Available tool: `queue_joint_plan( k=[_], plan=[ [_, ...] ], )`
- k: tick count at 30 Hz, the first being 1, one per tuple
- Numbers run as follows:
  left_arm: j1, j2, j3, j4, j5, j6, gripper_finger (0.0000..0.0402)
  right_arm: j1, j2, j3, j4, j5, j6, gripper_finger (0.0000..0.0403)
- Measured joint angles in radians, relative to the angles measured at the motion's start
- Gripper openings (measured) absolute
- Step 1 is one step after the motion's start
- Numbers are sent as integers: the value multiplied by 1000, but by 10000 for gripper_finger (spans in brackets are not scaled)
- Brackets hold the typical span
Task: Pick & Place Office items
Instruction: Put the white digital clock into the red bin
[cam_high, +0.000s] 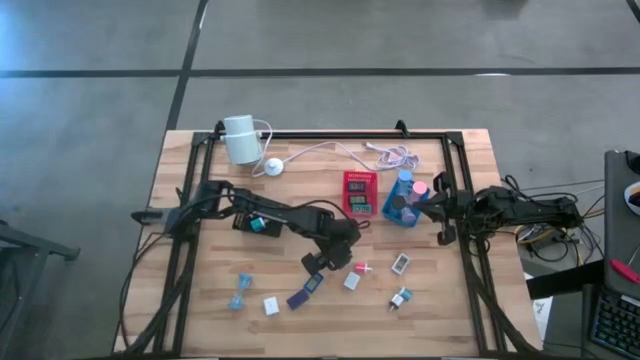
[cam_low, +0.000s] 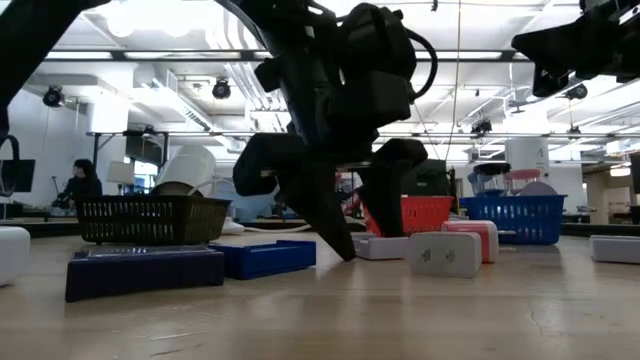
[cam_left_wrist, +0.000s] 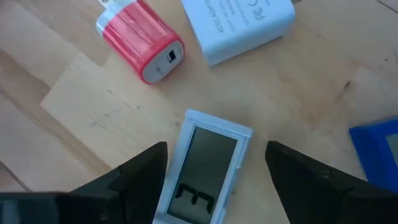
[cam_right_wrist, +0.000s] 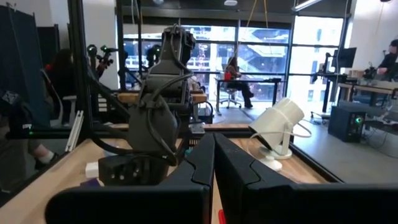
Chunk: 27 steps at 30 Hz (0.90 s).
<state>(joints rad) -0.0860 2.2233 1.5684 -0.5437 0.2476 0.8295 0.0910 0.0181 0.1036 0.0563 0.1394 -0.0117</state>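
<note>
A: Where is the left gripper (cam_high: 322, 268)?

B: Low over the middle of the wooden desk (cam_high: 200, 300). In its wrist view the two dark fingers (cam_left_wrist: 140, 174) stand apart, and a small pale-blue rectangular clock with a grey display (cam_left_wrist: 202, 171) lies flat on the wood in the gap between the jaws. Neither finger touches it, so nothing is held.

A: What lies past those jaws?

B: Just beyond the clock are a short red cylinder-shaped plug with a white end and a small port (cam_left_wrist: 142, 38), and a white rectangular charger block with printed grey text (cam_left_wrist: 239, 22). Off to one side of the jaws, a corner of a blue flat piece (cam_left_wrist: 376, 146) shows.

A: And the right gripper (cam_high: 438, 205)?

B: It hangs well away from the left jaws, beside the blue mesh basket (cam_high: 398, 213) at the desk's right side. Its jaws are pressed fully together (cam_right_wrist: 214, 165) with nothing between them.

A: The other office items?

B: From above, several tiny pieces are scattered on the near part of the desk around the left jaws: a teal one (cam_high: 240, 300), a white cube (cam_high: 270, 306), a dark purple block (cam_high: 297, 299) and a white framed one (cam_high: 400, 264). A red flat tray (cam_high: 359, 192) sits beyond the jaws, and a white cylinder with a cable (cam_high: 240, 138) stands at the far edge.
</note>
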Motion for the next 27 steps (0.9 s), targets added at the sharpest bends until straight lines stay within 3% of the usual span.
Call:
queue_joint_plan(
  k=[4,9,15,20,27],
  plan=[
    [1,2,0,-12,1,-2,240,0,-1,0,1,2,0,8],
    [0,-6,-2,-22,4,-2,147,0,1,0,1,2,0,8],
    [1,-43,-6,-35,-12,-31,143,0,12,-1,0,2,0,8],
    [2,-154,-23,-38,-7,-57,143,0,19,-1,0,2,-13,8],
    [53,-448,-260,122,1,-151,143,0,18,-1,7,2,-14,8]
  ],
)
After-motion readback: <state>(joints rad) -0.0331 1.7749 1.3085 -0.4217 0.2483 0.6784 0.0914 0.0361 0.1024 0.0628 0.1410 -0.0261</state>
